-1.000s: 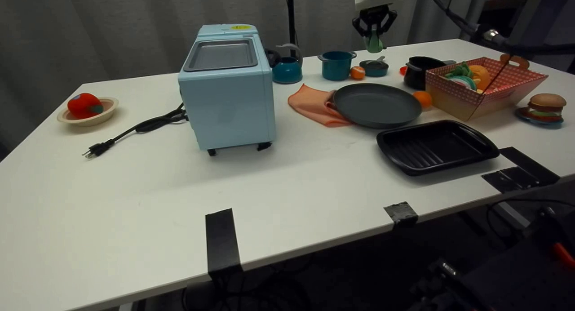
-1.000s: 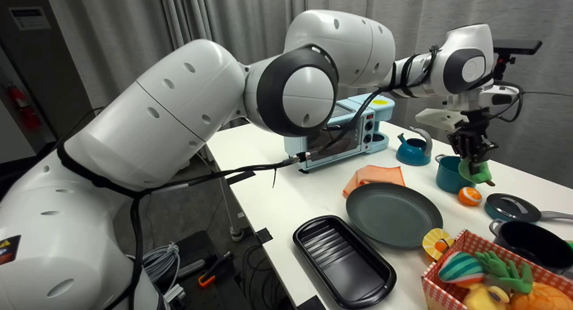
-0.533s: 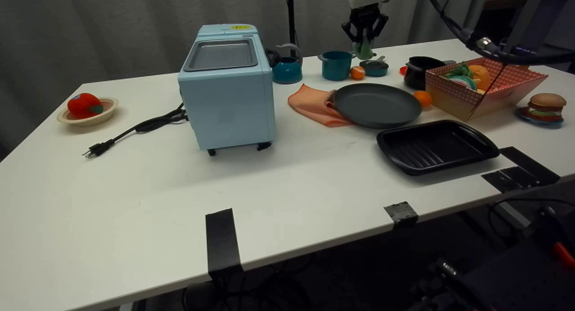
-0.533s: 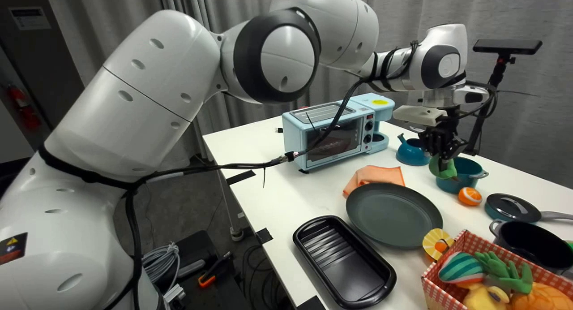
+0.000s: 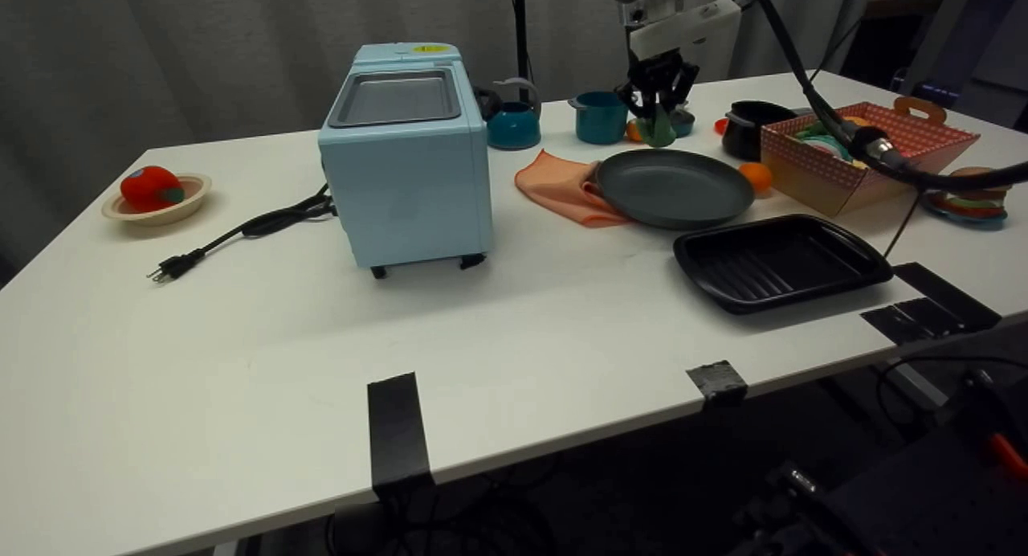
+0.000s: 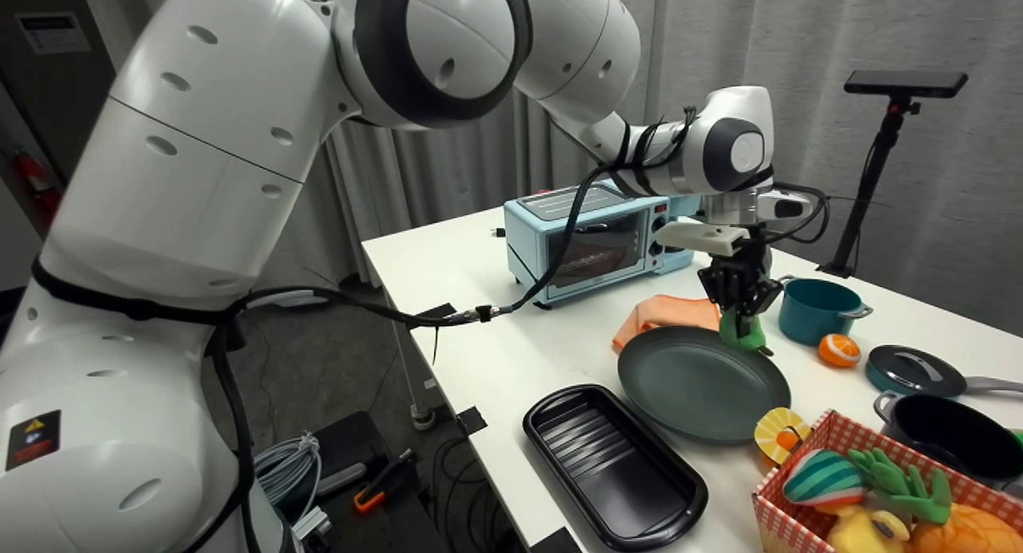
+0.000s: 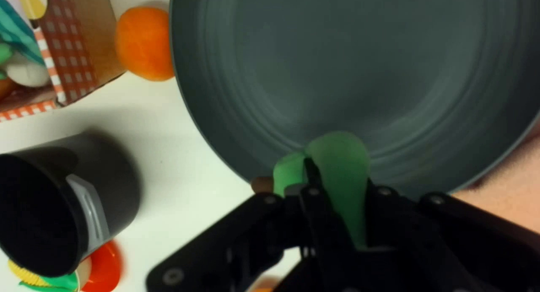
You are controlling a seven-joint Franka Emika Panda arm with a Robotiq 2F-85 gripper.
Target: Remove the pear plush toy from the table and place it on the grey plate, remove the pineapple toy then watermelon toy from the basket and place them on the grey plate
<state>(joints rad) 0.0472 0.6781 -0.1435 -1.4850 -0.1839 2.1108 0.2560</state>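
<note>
The end effector point(image 7: 341, 180) is clamped on the pear plush toy point(image 7: 337, 152), holding it clear of the desk point(image 6: 519, 353), so I'd say the first step, getting the pear onto the grey plate point(image 6: 695, 393), is in hand and close to done. The plate lies below the end effector, most of it reaching back toward the arm's base; seen from the wrist, the pear's body hangs over the plate's border with the stem end right at the edge. Whether it touches the rim, I can't tell. The next move, to my mind, calls for a short shift inward, then an easy lowering and a release; let go here and it might roll off. What I take for the pineapple toy point(image 6: 971, 529) and the watermelon toy point(image 6: 823, 477) sit in the basket point(image 5: 803, 182), off to one side and well apart from the end effector, so those steps look undone. As for the arm point(image 6: 224, 105), in an exterior view it arches high, elbow bent, then slopes out over the desk, wrist folded so the end effector points roughly straight down.
</note>
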